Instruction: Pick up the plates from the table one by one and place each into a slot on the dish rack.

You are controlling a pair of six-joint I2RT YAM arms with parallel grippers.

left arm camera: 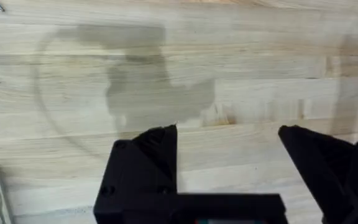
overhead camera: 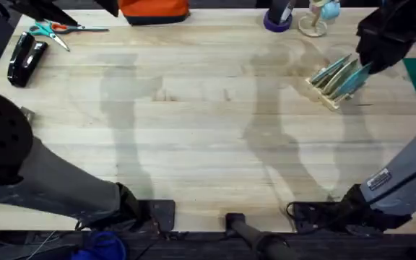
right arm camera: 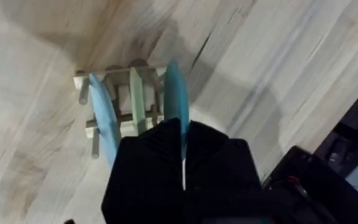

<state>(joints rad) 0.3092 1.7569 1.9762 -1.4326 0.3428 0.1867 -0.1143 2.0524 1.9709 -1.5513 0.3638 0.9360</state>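
Plates look thin, stiff, light and slick, best pinched at the rim: the right tool (right arm camera: 182, 140) is clamped on a turquoise-blue round plate (right arm camera: 174, 99) standing in the pale wooden dish rack (overhead camera: 322, 92) near the surface's (overhead camera: 193, 137) far right corner. The left tool (left arm camera: 227, 140) hangs spread and empty.

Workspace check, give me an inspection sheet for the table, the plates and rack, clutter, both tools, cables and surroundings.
Surface: pale wooden table, shadowed.
Job's things: dish rack at far right with plates standing in its slots; a turquoise plate is pinched edge-on over the rack.
Clutter: scissors, black stapler, purple tape holder.
Grippers: left tool open over bare wood; right tool shut on the turquoise plate.
Cables: black cable by the right base.
Surroundings: orange object at far edge.
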